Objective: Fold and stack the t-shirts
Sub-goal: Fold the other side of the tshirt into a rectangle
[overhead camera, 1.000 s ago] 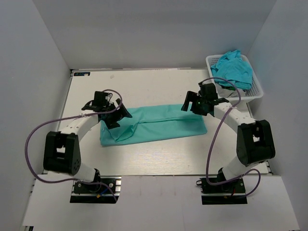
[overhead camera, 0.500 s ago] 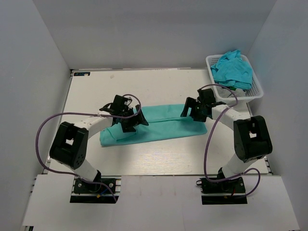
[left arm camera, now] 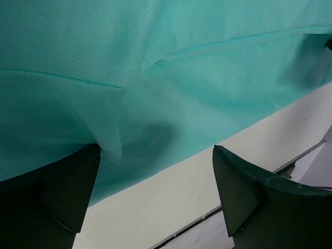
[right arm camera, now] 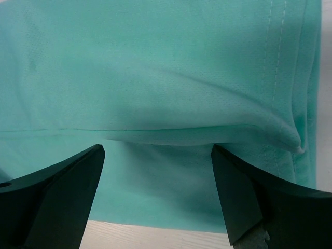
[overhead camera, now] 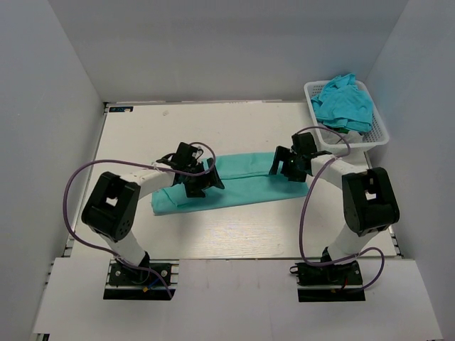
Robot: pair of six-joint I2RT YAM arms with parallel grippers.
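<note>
Top external view shows a shirt [overhead camera: 249,186] folded into a long strip on the table [overhead camera: 234,234]. The left gripper [overhead camera: 202,182] sits low over the strip's left part and the right gripper [overhead camera: 281,164] over its right end. Both have jaws spread and hold nothing. More shirts [overhead camera: 345,103] fill the basket [overhead camera: 382,133].

We find a pale table [overhead camera: 234,227] with a faint wood grain, visible close up in both wrist views. Plain grey-white panels box it in on three sides: a back wall [overhead camera: 227,50], a left wall [overhead camera: 35,142] and a right wall [overhead camera: 426,177]. In the top view the side walls splay outward toward the camera. A small dark label [overhead camera: 122,109] sits at the table's far left corner. A smooth white board [overhead camera: 234,298] runs along the near edge. The light is even and soft, and shadows on the table are faint and short.
</note>
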